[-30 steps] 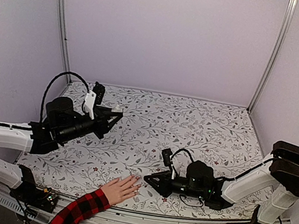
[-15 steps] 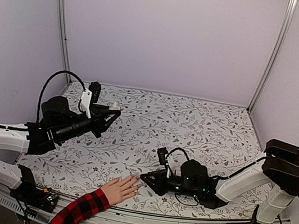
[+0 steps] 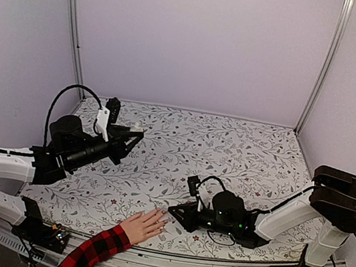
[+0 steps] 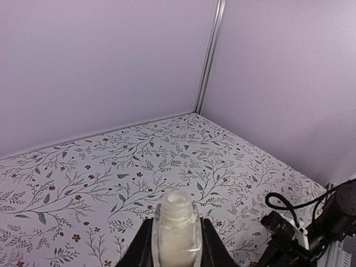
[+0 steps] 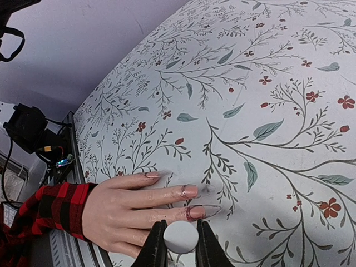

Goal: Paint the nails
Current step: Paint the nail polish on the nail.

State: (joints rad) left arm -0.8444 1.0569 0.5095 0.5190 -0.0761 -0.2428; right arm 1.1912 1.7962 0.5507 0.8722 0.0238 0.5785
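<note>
Well to the left of the hand (image 3: 141, 227) and further back on the bench (image 3: 243, 150), the left claw (image 3: 134, 135) hangs above the flowered surface. Its jaws are narrow and press on both sides of a small clear bottle (image 4: 177, 229). The bottle stands upright between them, and its threaded neck is open at the top.

The hand lies palm down at the near edge of the bench, with a red-and-black plaid sleeve (image 3: 93, 252) behind it. Its long axis goes from the sleeve toward the right and a little away from the near edge, so the stretched fingers point at the right claw. The nails (image 5: 189, 191) are at the right end of the hand. They are pale and shiny, and the one nearest to that claw has a reddish rim.

Just to the right of the hand, the right claw (image 3: 172, 212) is low over the bench. Its jaws are almost together and grip a round white cap (image 5: 181, 237). The cap is just beside the fingertips; whether anything touches a nail, I cannot tell.
</note>
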